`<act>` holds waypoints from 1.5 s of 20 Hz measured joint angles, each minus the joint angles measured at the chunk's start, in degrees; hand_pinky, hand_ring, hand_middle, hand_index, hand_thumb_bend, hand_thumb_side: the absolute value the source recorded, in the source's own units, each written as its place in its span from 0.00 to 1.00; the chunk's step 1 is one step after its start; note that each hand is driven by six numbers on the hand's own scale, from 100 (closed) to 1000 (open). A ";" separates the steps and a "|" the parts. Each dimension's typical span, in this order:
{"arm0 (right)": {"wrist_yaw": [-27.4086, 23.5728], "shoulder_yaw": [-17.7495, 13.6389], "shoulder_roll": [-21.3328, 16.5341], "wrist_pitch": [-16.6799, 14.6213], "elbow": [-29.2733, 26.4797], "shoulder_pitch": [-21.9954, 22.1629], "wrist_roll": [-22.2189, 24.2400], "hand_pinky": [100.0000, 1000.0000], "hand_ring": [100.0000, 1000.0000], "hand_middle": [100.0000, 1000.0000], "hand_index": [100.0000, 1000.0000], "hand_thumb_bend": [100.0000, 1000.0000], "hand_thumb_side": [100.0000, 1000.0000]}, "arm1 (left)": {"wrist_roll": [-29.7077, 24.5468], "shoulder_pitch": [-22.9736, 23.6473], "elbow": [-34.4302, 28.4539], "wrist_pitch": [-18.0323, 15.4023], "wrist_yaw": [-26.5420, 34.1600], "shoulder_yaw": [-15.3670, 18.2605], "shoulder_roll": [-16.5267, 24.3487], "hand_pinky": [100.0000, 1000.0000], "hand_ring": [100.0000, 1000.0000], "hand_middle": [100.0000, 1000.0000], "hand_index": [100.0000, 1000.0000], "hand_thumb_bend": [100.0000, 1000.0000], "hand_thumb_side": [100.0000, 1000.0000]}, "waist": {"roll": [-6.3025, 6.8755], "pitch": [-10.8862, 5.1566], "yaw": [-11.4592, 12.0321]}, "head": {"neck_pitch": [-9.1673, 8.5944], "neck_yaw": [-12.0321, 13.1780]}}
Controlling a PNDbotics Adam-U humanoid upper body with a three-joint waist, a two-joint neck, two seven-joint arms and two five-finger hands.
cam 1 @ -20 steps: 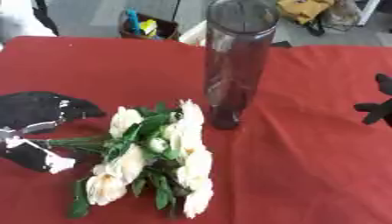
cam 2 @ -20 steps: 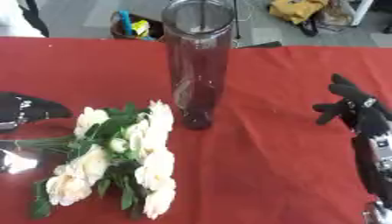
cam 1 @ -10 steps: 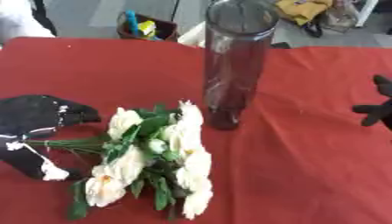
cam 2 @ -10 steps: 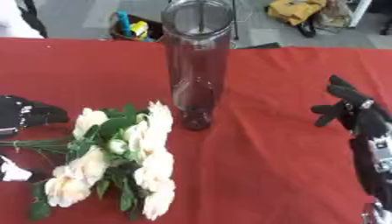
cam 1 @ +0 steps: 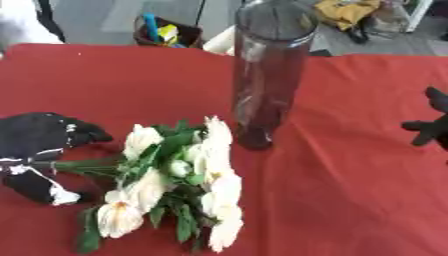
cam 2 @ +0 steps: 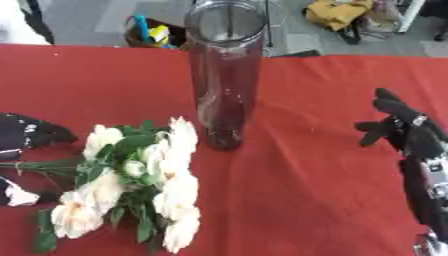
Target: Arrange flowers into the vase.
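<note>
A tall clear glass vase [cam 1: 267, 75] stands upright on the red tablecloth [cam 1: 350, 200], near the middle. In front of it and to its left lies a bunch of cream roses [cam 1: 179, 182] with green leaves, blooms toward me and thin green stems [cam 1: 74, 167] running left. My black left hand [cam 1: 39, 145] lies at the stem ends. Its fingers are above the stems and its white-tipped thumb below, spread wide apart. My right hand [cam 2: 404, 131] hovers at the right edge, fingers relaxed and pointing up, holding nothing, well clear of the vase.
Beyond the table's far edge a dark basket [cam 1: 166, 32] with coloured items and a yellow bag [cam 1: 350, 15] sit on the floor. Bare red cloth spreads between the vase and my right hand.
My left hand has edged slightly left and down, its thumb dropping a little. The flowers, vase and right hand have barely moved.
</note>
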 measured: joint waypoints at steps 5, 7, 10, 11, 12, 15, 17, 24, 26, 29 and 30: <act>-0.01 0.00 0.19 -0.01 0.00 0.00 0.01 0.70 1.00 0.39 0.82 0.00 1.00 | 1.02 -0.07 1.36 0.01 -0.36 -0.32 -0.59 0.63 0.76 0.84 1.00 0.42 0.74 | -0.07 0.11 0.00 | -0.01 0.04; -0.01 -0.01 0.19 -0.01 0.00 -0.01 0.01 0.70 1.00 0.39 0.82 0.00 1.00 | 1.17 -0.10 1.59 -0.15 -0.82 -0.36 -0.89 0.63 0.76 0.84 1.00 0.43 0.74 | -0.09 0.15 0.00 | -0.01 0.06; -0.02 -0.01 0.20 -0.01 0.00 -0.01 0.01 0.70 1.00 0.39 0.82 0.00 1.00 | 1.52 -0.36 1.78 -0.49 -1.51 -0.50 -0.94 0.63 0.76 0.84 1.00 0.45 0.70 | -0.10 0.15 0.01 | -0.02 0.09; -0.03 -0.01 0.20 -0.01 0.00 -0.01 0.01 0.70 1.00 0.39 0.82 0.00 1.00 | 1.66 -0.45 1.78 -0.63 -1.87 -0.51 -0.94 0.63 0.76 0.84 1.00 0.45 0.70 | -0.10 0.15 0.01 | -0.02 0.12; -0.04 -0.01 0.20 -0.01 0.00 -0.01 0.01 0.70 1.00 0.39 0.82 0.00 1.00 | 1.82 -0.47 1.78 -0.79 -2.15 -0.52 -0.95 0.62 0.76 0.84 1.00 0.45 0.69 | -0.10 0.15 0.01 | -0.02 0.14; -0.11 -0.01 0.20 -0.01 0.00 -0.02 0.01 0.70 1.00 0.39 0.82 0.00 1.00 | 2.42 -0.66 1.77 -1.19 -2.55 -0.54 -1.00 0.61 0.75 0.83 1.00 0.43 0.69 | -0.08 0.15 0.06 | -0.03 0.20; -0.13 -0.01 0.20 -0.01 0.00 -0.02 0.01 0.70 1.00 0.39 0.82 0.00 1.00 | 2.99 -0.83 1.78 -1.35 -2.74 -0.57 -1.21 0.58 0.73 0.80 0.99 0.40 0.70 | -0.08 0.15 0.09 | -0.04 0.21; -0.16 -0.01 0.22 -0.01 0.00 -0.02 0.01 0.70 1.00 0.39 0.82 0.00 1.00 | 6.72 -0.90 2.49 -0.98 -2.95 -1.24 -1.49 0.46 0.56 0.68 0.89 0.37 0.67 | -0.17 0.16 0.07 | -0.43 0.31; -0.16 -0.01 0.22 -0.01 0.00 -0.02 0.01 0.70 1.00 0.39 0.82 0.00 1.00 | 7.52 -0.93 2.54 -0.92 -3.16 -1.37 -1.62 0.45 0.53 0.64 0.86 0.37 0.67 | -0.18 0.16 0.06 | -0.44 0.35; -0.18 -0.01 0.22 -0.01 0.00 -0.02 0.01 0.70 1.00 0.39 0.82 0.00 1.00 | 8.18 -1.02 2.85 -0.94 -3.71 -1.38 -1.87 0.41 0.48 0.59 0.81 0.37 0.67 | -0.17 0.16 0.05 | -0.45 0.47; -0.18 -0.01 0.22 -0.01 0.00 -0.02 0.01 0.70 1.00 0.39 0.82 0.00 1.00 | 8.30 -1.03 2.87 -0.96 -3.87 -1.39 -1.89 0.40 0.46 0.57 0.79 0.35 0.66 | -0.17 0.16 0.04 | -0.45 0.48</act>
